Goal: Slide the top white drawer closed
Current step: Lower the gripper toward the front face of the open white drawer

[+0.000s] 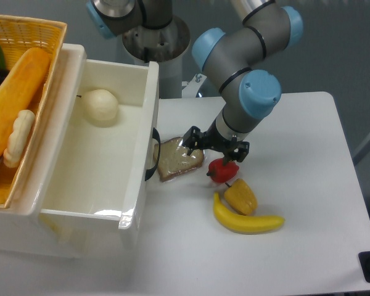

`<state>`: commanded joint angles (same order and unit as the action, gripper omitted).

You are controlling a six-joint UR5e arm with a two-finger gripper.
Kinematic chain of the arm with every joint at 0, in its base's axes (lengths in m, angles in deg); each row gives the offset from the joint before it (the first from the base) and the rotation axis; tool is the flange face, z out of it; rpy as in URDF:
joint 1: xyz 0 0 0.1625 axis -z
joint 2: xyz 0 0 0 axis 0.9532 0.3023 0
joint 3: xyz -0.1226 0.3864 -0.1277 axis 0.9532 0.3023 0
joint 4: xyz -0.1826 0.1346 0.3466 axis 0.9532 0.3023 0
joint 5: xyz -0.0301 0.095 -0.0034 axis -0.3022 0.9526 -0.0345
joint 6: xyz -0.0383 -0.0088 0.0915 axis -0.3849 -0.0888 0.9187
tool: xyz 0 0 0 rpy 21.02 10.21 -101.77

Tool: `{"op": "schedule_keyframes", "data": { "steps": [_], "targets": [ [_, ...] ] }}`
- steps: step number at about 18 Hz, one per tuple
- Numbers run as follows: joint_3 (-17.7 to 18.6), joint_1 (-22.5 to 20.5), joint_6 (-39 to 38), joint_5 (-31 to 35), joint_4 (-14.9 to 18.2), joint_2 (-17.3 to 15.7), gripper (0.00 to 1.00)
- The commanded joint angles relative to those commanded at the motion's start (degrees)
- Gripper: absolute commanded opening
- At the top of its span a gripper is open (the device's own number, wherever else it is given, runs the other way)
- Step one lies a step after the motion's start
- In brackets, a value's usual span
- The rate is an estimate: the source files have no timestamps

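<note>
The top white drawer [133, 203] is pulled out to the right from the cabinet at the left, and I look down into it. Its black curved handle [154, 155] sits on the outer front face, towards the table. A cream round ball [100, 106] lies inside near the back corner. My gripper [214, 148] hangs to the right of the handle, apart from it, over the table. Its two black fingers are spread and hold nothing. A red fruit [223, 171] lies just below it.
A slice of bread [180, 159] lies between the handle and the gripper. A yellow pepper [242, 196] and a banana [246, 221] lie in front of the red fruit. A yellow wicker basket [37, 28] with food stands on top of the cabinet at the left.
</note>
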<state>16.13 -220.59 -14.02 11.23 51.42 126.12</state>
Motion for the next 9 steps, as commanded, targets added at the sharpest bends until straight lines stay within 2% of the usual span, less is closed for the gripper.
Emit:
{"op": "schedule_keyframes", "data": {
  "steps": [9],
  "targets": [
    [-0.9, 1.3, -3.2, -2.1, -0.3, 1.0, 1.00]
  ]
}}
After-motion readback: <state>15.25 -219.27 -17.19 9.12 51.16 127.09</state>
